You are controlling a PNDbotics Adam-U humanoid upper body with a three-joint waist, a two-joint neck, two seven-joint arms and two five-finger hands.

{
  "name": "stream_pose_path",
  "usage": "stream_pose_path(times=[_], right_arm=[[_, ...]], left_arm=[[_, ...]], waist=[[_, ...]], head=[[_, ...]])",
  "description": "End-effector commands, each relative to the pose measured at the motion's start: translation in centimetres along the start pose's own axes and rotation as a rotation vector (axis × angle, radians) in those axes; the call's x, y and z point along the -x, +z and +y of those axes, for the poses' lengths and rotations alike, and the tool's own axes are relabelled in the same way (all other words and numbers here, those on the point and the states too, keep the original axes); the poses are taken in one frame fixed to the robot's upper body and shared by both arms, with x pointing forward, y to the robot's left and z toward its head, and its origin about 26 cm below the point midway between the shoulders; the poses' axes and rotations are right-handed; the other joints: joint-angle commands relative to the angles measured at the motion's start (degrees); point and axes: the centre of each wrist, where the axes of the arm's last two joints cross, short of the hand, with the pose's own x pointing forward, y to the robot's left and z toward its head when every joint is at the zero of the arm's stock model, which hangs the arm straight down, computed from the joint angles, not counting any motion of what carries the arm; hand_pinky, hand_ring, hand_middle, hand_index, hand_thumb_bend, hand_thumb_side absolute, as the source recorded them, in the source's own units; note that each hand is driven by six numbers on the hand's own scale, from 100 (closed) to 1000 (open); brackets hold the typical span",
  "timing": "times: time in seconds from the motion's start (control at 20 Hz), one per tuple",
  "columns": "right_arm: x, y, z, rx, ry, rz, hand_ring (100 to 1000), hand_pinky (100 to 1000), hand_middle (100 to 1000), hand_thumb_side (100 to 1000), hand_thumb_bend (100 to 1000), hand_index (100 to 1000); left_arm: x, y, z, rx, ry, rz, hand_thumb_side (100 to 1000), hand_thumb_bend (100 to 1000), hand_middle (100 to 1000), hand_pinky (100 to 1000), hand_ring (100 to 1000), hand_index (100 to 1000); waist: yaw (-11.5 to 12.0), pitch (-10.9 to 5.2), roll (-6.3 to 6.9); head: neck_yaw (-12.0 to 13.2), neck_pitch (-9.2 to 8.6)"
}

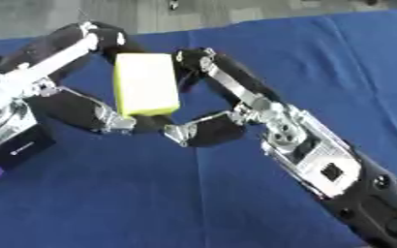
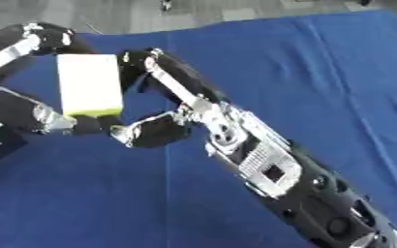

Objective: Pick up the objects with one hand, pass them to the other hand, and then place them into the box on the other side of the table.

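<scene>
Two hands meet at the upper left of the frame over the blue cloth (image 1: 236, 203). From the lower right, the right hand (image 1: 236, 104) reaches up, thumb and fingers curled toward the pale yellow block (image 1: 145, 83); it seems to touch the block's right edge and lower corner. Beyond, the left hand (image 1: 70, 80) curls round the block, finger at its top, thumb below.

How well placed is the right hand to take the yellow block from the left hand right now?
Probably well placed: the right hand already has fingers curled at the yellow block, top and bottom, with nothing between. The left hand holds its other side, so it must let go.
</scene>
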Motion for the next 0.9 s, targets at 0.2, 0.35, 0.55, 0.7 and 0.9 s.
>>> stream_pose_path(times=[0.2, 0.35, 0.55, 0.7, 0.9], right_arm=[[-0.53, 0.11, -0.51, 0.007, 0.016, -0.020, 693, 638, 523, 160, 100, 582], [-0.54, 0.13, -0.52, 0.008, 0.013, -0.020, 693, 638, 523, 155, 100, 581], [-0.58, 0.16, -0.53, 0.012, 0.009, -0.022, 695, 636, 523, 163, 100, 580], [-0.62, 0.19, -0.54, 0.014, 0.006, -0.023, 695, 637, 523, 165, 100, 580], [-0.60, 0.22, -0.54, 0.012, 0.005, -0.022, 696, 637, 523, 166, 100, 580]], left_arm=[[-0.12, 0.69, 1.28, -0.035, -0.025, 0.011, 442, 680, 622, 710, 680, 733], [-0.13, 0.70, 1.23, -0.033, -0.022, 0.013, 409, 655, 617, 708, 676, 728], [-0.11, 0.71, 1.18, -0.021, -0.016, 0.015, 365, 634, 615, 706, 674, 727], [-0.15, 0.71, 1.21, -0.013, -0.016, 0.013, 336, 612, 613, 704, 672, 725], [-0.16, 0.73, 1.20, -0.012, -0.014, 0.012, 327, 578, 604, 699, 664, 714]], waist=[[0.04, 0.16, 0.07], [0.03, 0.17, 0.00], [0.01, 0.23, -0.06], [0.01, 0.23, -0.04], [-0.02, 0.23, -0.07]], head=[[-0.18, -0.57], [-0.10, -0.59], [-0.01, -0.55], [0.02, -0.57], [0.00, -0.63]])
